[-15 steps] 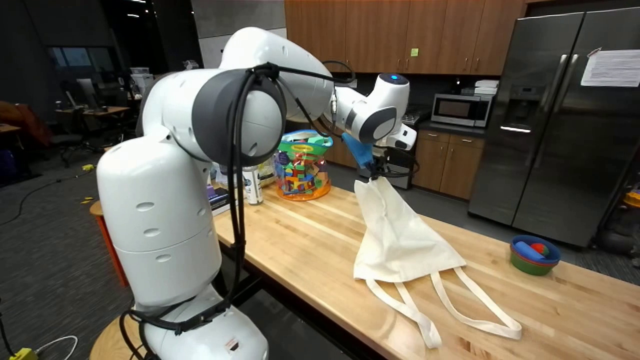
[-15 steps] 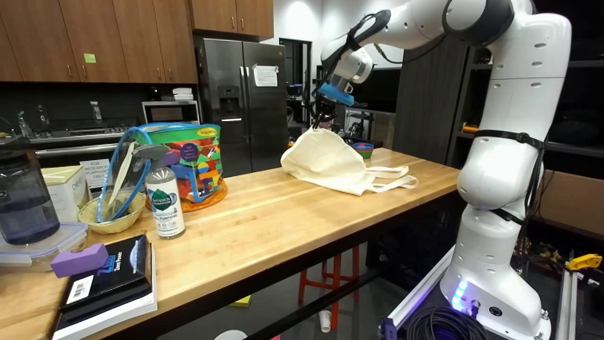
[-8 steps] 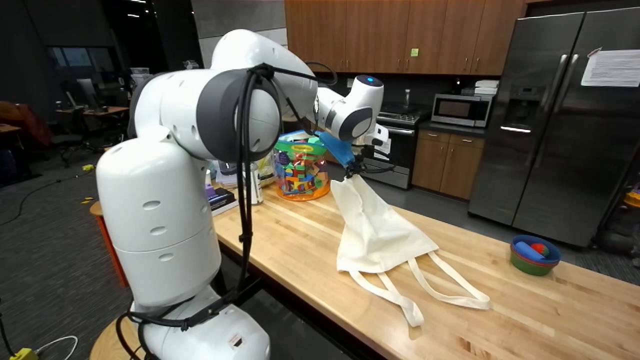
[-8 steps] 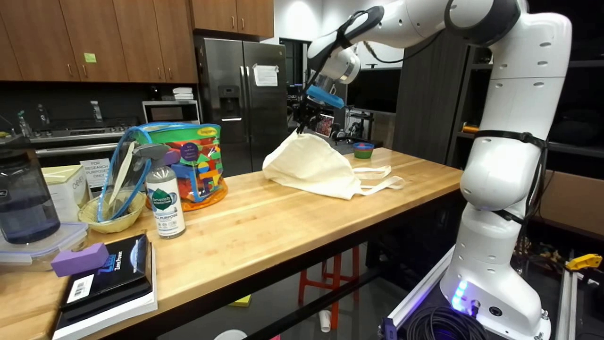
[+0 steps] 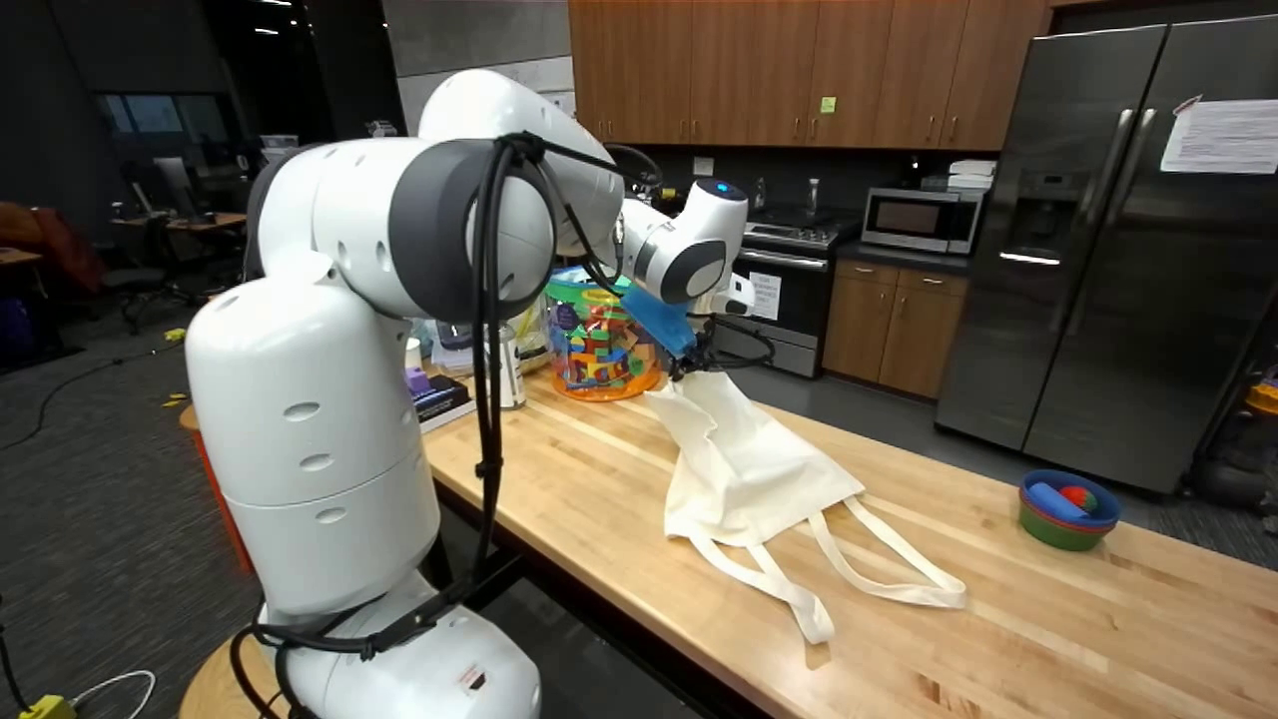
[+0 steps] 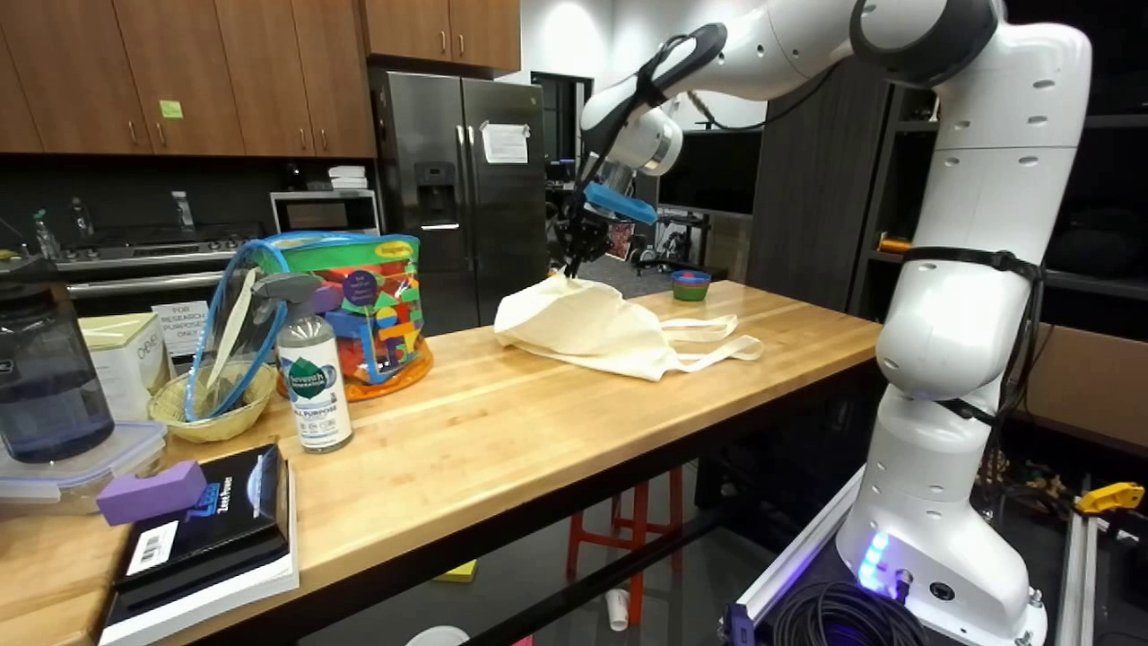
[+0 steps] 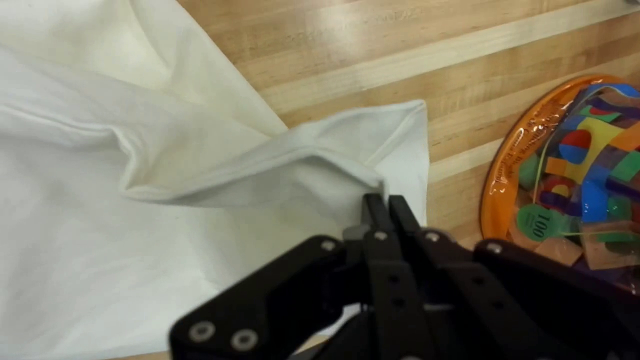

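Both exterior views show the straps (image 5: 813,617) of the cream tote bag (image 6: 592,327) trailing out from the gripper (image 7: 384,198), beyond the wrist view's frame. The jaws are pressed together, pinching a fold of fabric; the rest drapes beneath them onto the table (image 5: 1098,629).

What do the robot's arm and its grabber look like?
The arm is white and rounded, with dark grey joint bands and black cables strapped along it. A blue piece sits near the end, and lights glow bluish on the base. The gripper is black, with slim, straight fingers and shiny round bolts.
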{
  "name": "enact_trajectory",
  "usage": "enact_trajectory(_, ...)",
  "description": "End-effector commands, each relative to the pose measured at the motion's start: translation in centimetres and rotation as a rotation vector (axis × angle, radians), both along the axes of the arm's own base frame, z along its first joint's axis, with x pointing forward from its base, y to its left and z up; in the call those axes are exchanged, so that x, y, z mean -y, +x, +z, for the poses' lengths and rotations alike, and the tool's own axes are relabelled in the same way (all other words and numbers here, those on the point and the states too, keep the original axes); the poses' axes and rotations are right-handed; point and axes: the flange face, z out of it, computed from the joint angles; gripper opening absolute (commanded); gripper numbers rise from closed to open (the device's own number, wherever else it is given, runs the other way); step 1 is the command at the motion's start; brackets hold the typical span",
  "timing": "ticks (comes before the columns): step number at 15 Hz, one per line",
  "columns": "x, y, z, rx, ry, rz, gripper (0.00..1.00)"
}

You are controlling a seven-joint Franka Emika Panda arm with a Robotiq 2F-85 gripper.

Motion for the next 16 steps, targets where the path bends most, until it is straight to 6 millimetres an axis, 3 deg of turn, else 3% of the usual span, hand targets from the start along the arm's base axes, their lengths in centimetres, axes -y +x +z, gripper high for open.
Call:
enact_trajectory(1,1.8,-2.3,-0.7,-0.001,0.007,-0.025,0.01)
enact_trajectory(8,8.4,-4.9,-3.4,0.002,-0.033,-0.163,0.01)
enact_trajectory(9,7.1,-3.4,-3.4,-0.017,-0.018,-0.146,0.05)
enact_trajectory(12,8.6,-4.0,-4.1,-0.016,-0.024,-0.169,0.05)
enact_trajectory(16,8.3,-4.0,-3.9,-0.013,-0.024,-0.165,0.05)
